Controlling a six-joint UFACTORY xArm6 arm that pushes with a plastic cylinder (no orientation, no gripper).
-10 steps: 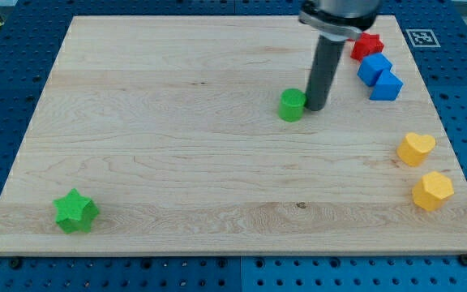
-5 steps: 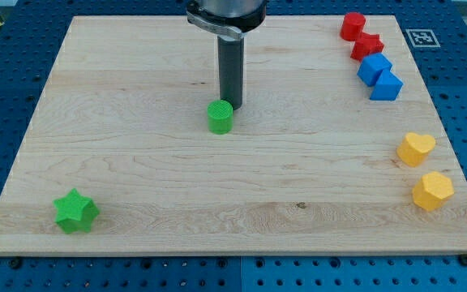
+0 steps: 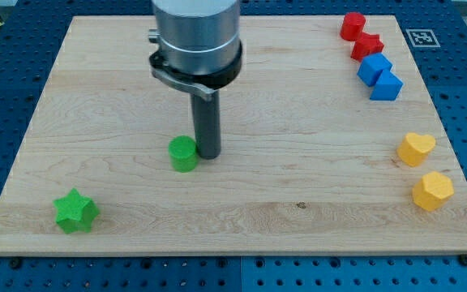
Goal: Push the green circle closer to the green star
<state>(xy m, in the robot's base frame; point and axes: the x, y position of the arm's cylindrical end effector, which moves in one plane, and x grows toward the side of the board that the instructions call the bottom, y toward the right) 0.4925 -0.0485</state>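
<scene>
The green circle (image 3: 183, 153) is a short green cylinder left of the board's middle. My tip (image 3: 208, 154) stands right against its right side, touching it. The green star (image 3: 76, 212) lies near the board's bottom left corner, well down and to the left of the circle.
Two red blocks (image 3: 352, 25) (image 3: 367, 45) and two blue blocks (image 3: 374, 67) (image 3: 387, 85) sit in a line at the top right. A yellow heart (image 3: 416, 148) and a yellow hexagon (image 3: 433, 191) lie at the right edge. The wooden board (image 3: 298, 186) rests on a blue pegboard.
My tip has pushed the green circle from the board's upper middle down and to the left, toward the green star. The other blocks have not moved.
</scene>
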